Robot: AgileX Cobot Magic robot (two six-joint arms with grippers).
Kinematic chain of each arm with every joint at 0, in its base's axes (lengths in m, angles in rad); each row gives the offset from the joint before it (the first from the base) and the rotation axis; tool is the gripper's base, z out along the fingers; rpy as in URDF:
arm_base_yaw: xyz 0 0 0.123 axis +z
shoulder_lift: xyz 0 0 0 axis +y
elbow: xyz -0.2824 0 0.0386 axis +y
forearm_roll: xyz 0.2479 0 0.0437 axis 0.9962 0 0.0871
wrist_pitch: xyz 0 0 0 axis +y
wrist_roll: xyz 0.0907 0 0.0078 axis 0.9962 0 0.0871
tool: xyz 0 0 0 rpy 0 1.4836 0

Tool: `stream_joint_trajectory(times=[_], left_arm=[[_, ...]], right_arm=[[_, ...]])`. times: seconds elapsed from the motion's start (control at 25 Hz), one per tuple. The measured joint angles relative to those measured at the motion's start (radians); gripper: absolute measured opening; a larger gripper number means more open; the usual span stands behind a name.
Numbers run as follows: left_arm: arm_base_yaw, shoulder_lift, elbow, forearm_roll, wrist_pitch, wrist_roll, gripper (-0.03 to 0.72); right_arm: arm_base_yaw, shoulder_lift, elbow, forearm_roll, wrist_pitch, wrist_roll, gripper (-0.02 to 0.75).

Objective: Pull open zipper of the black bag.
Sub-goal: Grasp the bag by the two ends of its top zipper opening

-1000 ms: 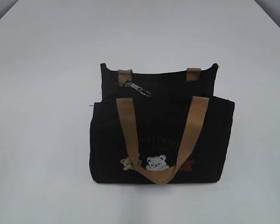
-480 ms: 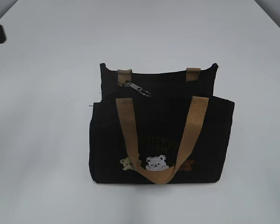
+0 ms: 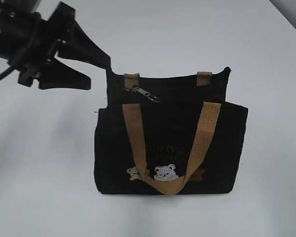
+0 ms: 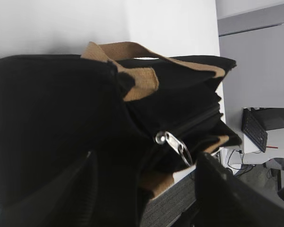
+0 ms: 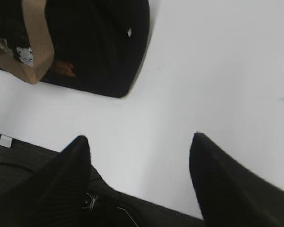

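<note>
White tabletop carries the soft, floppy black bag [image 3: 170,143] at frame centre, its zipper [image 3: 147,94] pull, likely slippery, the spot to pinch, while left gripper [image 3: 96,74] at upper left and right gripper [image 5: 139,151] gape empty.

Bright, even light washes my white table [image 3: 246,44] almost flat, with only a soft grey shadow beside the black bag [image 3: 170,148], whose fabric swallows detail so its lettering barely reads. My left gripper [image 3: 91,74] shows in the exterior view as a dark, slightly smeared shape (edges soft). Up close, my wrist views blur my own fingers [image 5: 66,175], while the zipper pull [image 4: 174,144] catches a small bright glint.
</note>
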Motion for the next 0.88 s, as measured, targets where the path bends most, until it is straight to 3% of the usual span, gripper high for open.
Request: stream_joint_trajectory(times=[0.32,0.48,0.68,0.88], left_arm=[[-0.038,0.199,-0.108,0.003,-0.080,0.000,0.458],[-0.056,0.266,-0.162,0.005,-0.083,0.000,0.319],[-0.071,0.291,-0.209,0.016,-0.089,0.009,0.166],[-0.072,0.293,-0.228,0.040,-0.090,0.012,0.032]], right_arm=[[0.020,0.300,-0.140,0.219,-0.128,-0.252,0.508],[0.096,0.481,-0.239,0.301,-0.150,-0.386,0.508],[0.212,0.682,-0.378,0.321,-0.167,-0.486,0.505],[0.329,0.879,-0.521,0.323,-0.181,-0.600,0.433]])
